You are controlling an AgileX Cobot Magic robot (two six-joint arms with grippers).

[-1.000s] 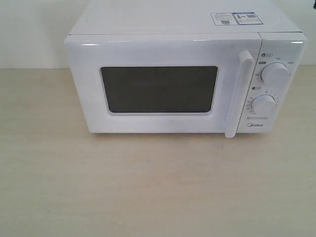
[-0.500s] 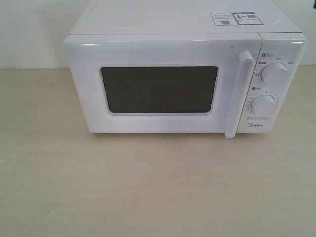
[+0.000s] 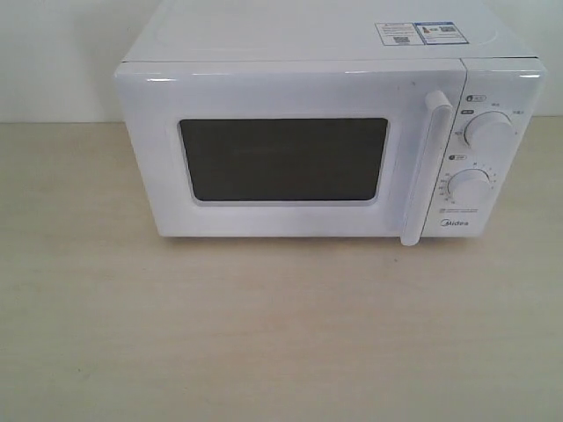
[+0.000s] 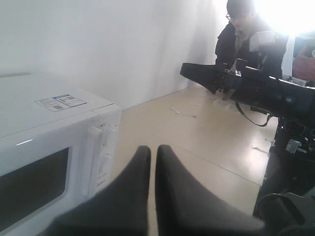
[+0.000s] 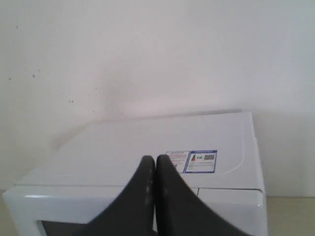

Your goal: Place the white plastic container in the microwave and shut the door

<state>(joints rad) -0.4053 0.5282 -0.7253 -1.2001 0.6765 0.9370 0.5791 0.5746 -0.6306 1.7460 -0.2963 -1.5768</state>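
Note:
The white microwave [image 3: 299, 35] stands at the back of the table with its door [image 3: 281, 92] shut; the dark window and the vertical bar handle [image 3: 422, 167] face me. The white plastic container is out of view in every frame. Neither gripper shows in the exterior view. My left gripper [image 4: 153, 149] is shut and empty, off to the side of the microwave [image 4: 49, 128] away from its dial end. Shut and empty as well, my right gripper [image 5: 154, 160] hovers in front of the microwave [image 5: 147, 137], level with its top.
Two round dials [image 3: 488, 132] sit right of the handle. The light wooden table [image 3: 264, 334] stretches in front of the microwave. In the left wrist view the other black arm [image 4: 256, 86] and a person [image 4: 246, 34] show beyond the table.

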